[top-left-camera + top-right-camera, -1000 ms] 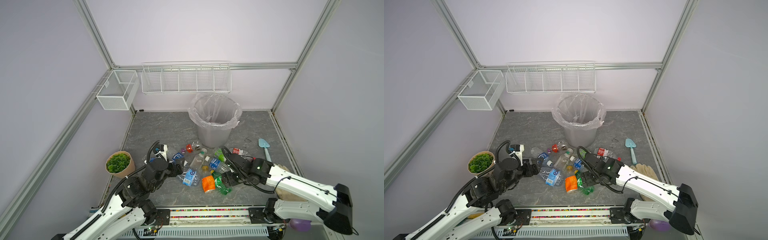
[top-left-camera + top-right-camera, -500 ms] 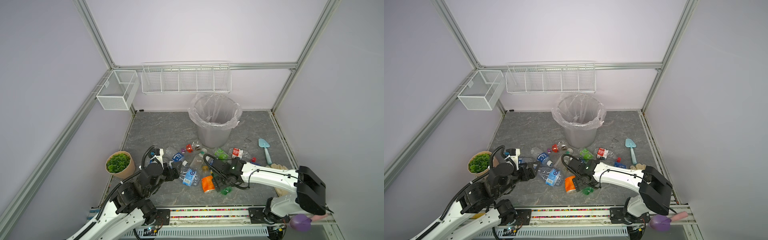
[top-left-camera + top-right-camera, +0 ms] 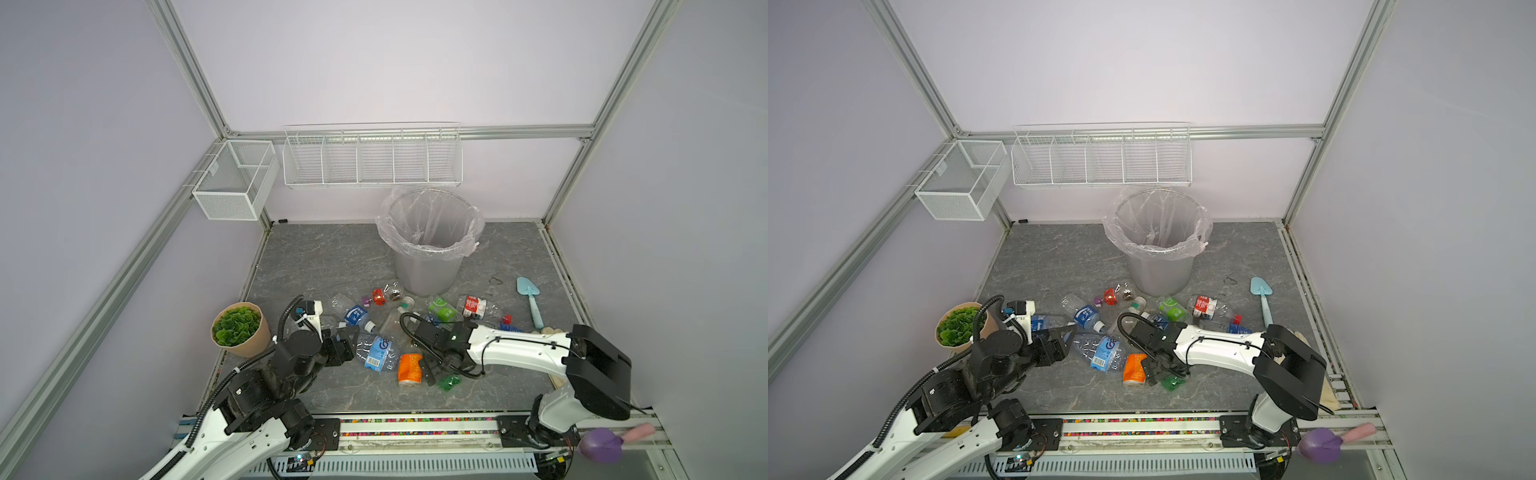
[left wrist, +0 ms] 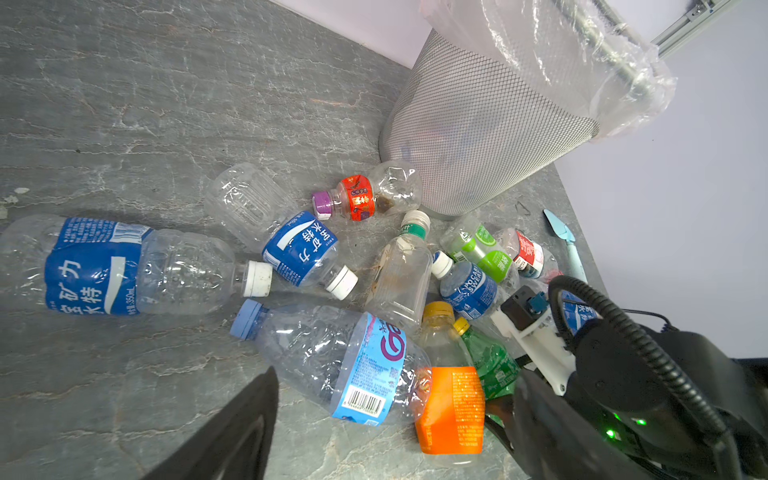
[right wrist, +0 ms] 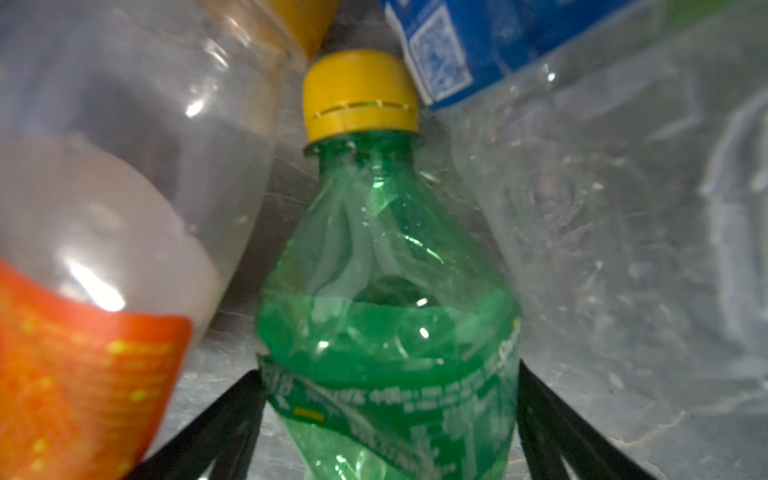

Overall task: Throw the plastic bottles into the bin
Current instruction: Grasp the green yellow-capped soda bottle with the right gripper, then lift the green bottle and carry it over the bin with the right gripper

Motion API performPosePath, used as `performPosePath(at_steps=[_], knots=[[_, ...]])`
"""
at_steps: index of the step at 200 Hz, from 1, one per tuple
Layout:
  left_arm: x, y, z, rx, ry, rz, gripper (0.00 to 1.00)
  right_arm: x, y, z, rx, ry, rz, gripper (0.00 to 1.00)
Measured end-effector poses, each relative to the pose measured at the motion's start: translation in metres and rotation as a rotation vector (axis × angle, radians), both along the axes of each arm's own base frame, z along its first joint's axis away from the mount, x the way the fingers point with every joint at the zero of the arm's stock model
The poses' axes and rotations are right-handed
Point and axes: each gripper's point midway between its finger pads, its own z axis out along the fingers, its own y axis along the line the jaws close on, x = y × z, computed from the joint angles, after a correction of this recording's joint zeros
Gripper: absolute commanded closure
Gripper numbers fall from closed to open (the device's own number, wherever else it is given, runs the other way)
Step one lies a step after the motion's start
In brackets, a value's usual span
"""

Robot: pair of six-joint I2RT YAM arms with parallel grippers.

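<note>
- Now the right gripper (image 3: 438,372) stands at the near edge of the heap. Its arm's elbow has folded inward from the far right since a second ago.
- Its fingers are spread wide, one on each flank of the green bottle (image 5: 386,332), which lies on the floor.
- The left gripper (image 3: 349,347) has drawn back slightly toward its base. Its fingers are released and empty, facing the light-blue-labelled bottle (image 3: 378,353).
- The plastic bottles (image 3: 357,314) lie scattered on the floor between the arms and the bin (image 3: 428,274), which stands upright near the back wall.
- The green bottle about keeps its earlier place, and the orange-labelled bottle (image 3: 409,368) has shifted slightly to the left.
- Obstruction: the orange-labelled bottle lies just beside the green one, and a clear blue-labelled bottle (image 5: 457,50) crowds its other side.
- Surroundings: potted plant (image 3: 237,328) at left, trowel (image 3: 530,295) at right, wire baskets (image 3: 372,160) on the wall.
</note>
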Motion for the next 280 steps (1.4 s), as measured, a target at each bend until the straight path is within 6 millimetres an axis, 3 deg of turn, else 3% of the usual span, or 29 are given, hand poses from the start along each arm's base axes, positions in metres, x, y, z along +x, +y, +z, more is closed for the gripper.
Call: performPosePath(at_steps=[46, 129, 150, 176, 222, 250, 280], knots=[[0.000, 0.001, -0.001, 0.003, 0.004, 0.001, 0.13, 0.003, 0.001, 0.001, 0.003, -0.018, -0.011, 0.36], [-0.002, 0.003, -0.001, -0.008, 0.009, 0.009, 0.15, -0.004, 0.005, 0.009, 0.006, -0.041, 0.022, 0.59], [-0.003, 0.004, -0.001, -0.009, 0.012, 0.011, 0.15, -0.006, 0.005, 0.022, 0.004, -0.063, 0.035, 0.66], [-0.003, 0.004, -0.001, -0.010, 0.012, 0.010, 0.15, -0.005, 0.016, 0.063, 0.069, -0.134, 0.069, 0.70], [-0.003, 0.004, -0.002, -0.011, 0.014, 0.011, 0.15, -0.010, 0.041, 0.172, 0.287, -0.301, 0.164, 0.74], [-0.003, 0.004, -0.002, -0.010, 0.015, 0.011, 0.16, -0.013, 0.044, 0.234, 0.397, -0.403, 0.219, 0.76], [-0.002, 0.003, -0.003, -0.007, 0.019, 0.011, 0.16, -0.008, 0.032, 0.303, 0.503, -0.547, 0.255, 0.76]])
